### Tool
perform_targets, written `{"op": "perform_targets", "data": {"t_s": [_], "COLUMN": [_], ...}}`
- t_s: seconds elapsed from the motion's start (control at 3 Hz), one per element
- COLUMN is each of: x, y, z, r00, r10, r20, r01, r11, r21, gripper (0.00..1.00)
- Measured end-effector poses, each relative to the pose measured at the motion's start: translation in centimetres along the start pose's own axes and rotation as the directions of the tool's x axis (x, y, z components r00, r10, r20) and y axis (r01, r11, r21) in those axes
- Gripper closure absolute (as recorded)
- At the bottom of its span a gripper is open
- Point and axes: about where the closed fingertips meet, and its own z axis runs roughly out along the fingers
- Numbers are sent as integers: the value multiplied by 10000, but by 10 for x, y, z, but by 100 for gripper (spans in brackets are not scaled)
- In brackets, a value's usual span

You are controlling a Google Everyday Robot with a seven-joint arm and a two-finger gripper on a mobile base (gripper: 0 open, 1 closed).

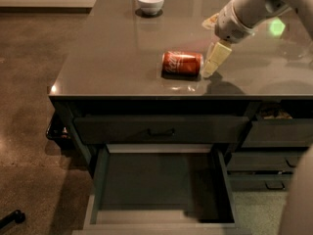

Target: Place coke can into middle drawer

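The coke can [182,63] lies on its side on the grey countertop [112,58], near the front edge, with its white script facing me. My gripper [214,60] hangs from the white arm that reaches in from the upper right. It is just right of the can's right end, very close to it or touching it, low over the counter. The middle drawer [100,182] is pulled open below the counter's front, and its dark floor is bare.
A white bowl [150,1] stands at the back of the counter. A closed drawer front with a black bar handle [161,131] sits above the open drawer. Narrower drawers [274,133] are on the right. Brown floor lies to the left.
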Motion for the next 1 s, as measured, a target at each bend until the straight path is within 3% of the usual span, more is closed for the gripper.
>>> {"op": "perform_targets", "data": {"t_s": [0.33, 0.67, 1.0], "x": [-1, -7, -27], "y": [-16, -18, -16], "z": [21, 36, 32], "r00": [9977, 9915, 9932], "r10": [31, 352, 481], "r20": [679, 1254, 1056], "r01": [-11, -271, -368], "r11": [9996, 9974, 9936], "r21": [-283, -661, -1066], "gripper": [0, 0, 0]}}
